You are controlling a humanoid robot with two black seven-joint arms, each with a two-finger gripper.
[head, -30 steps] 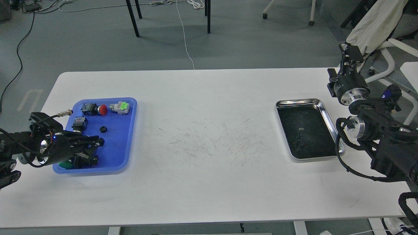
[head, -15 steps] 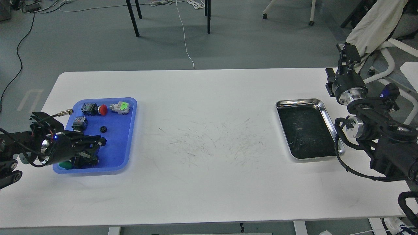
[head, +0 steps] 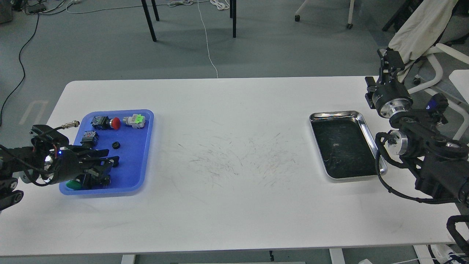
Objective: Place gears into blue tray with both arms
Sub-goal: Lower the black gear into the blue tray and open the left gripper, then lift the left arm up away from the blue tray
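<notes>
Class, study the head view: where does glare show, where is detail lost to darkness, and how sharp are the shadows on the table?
Head view: glare streaks the steel tray rim; the left gripper is a dark mass over the blue tray, fingers hard to separate; the gear shows only as a small black blob; table shadows are faint and soft, so lighting looks diffuse.

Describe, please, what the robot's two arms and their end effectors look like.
Both arms are black with silver joint rings and loose black cables. The left end effector has dark fingers, with a small blue light and red wiring behind it. The right end effector is a black, boxy unit.
</notes>
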